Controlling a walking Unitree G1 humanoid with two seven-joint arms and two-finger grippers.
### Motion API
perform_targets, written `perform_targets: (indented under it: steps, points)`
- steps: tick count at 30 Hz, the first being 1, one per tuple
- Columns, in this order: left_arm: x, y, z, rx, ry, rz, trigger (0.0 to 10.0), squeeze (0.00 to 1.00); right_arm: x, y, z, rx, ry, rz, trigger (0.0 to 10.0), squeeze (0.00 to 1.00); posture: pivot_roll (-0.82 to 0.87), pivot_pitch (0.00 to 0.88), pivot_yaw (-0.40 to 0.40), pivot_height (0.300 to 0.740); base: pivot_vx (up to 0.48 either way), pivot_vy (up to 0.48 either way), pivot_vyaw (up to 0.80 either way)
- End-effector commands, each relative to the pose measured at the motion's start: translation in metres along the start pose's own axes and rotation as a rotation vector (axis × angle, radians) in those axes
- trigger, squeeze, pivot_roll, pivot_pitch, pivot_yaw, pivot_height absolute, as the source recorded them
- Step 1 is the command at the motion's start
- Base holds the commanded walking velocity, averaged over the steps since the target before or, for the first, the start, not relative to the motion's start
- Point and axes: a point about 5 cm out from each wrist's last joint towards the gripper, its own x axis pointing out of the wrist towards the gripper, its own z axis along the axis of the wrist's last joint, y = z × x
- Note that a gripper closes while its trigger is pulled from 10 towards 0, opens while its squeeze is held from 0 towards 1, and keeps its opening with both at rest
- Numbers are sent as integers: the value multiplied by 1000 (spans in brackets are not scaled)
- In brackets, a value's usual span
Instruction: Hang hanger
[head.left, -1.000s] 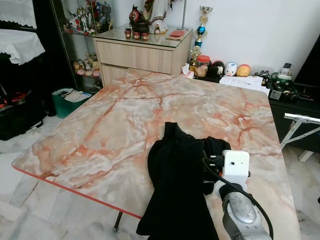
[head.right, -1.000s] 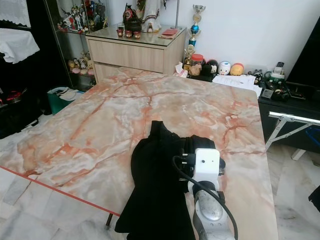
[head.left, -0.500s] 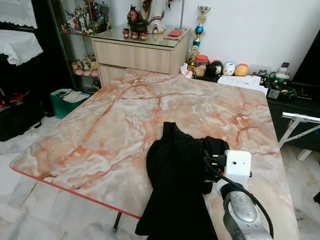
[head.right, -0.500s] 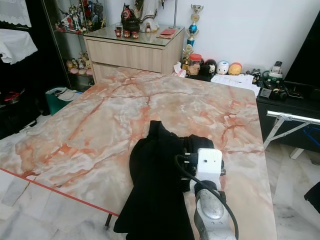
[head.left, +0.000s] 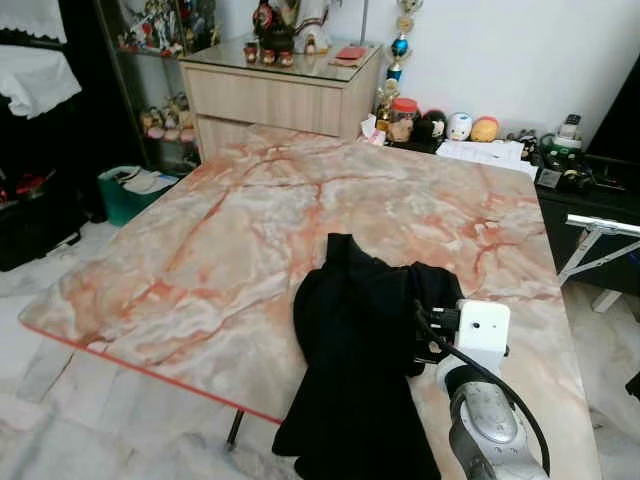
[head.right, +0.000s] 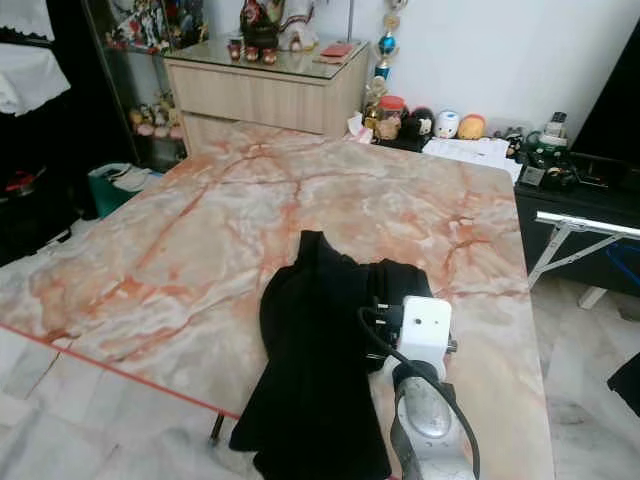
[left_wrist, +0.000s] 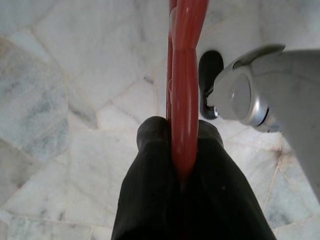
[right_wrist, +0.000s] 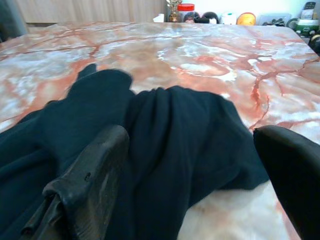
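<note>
A black garment (head.left: 350, 340) lies crumpled on the marble table (head.left: 250, 220), and its lower part hangs over the near edge. My right arm, with its white wrist module (head.left: 480, 335), reaches in from the near right up to the garment's right side. In the right wrist view my right gripper (right_wrist: 192, 137) stands open, one finger (right_wrist: 95, 175) on each side of the garment's folds (right_wrist: 165, 125). My left gripper (left_wrist: 182, 150) hangs low over the marble floor, shut on a red hanger (left_wrist: 185, 75).
A wooden cabinet (head.left: 285, 95) with ornaments stands behind the table. Small toys and jars (head.left: 460, 125) line the back right. A teal basket (head.left: 130, 190) sits on the floor at the left. A white folding frame (head.left: 600, 240) stands at the right.
The camera has tilted down a little, so the scene sits higher in the picture. The garment and my right arm stay about where they were.
</note>
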Motion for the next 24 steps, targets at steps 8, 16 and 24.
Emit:
perform_targets:
  steps: [8,16,24]
  points:
    - [-1,2,-6,6,10,5,10000,0,2,2,2,16,-12,8,10000,0,64,0,-11,740,-258,0,0]
    - [-1,2,-7,5,11,3,10000,0,3,3,1,18,-6,15,10000,0,65,0,-12,740,-257,0,0]
    - [-1,2,-7,9,14,3,10000,0,3,2,1,21,-6,12,10000,0,63,0,-12,740,-255,0,0]
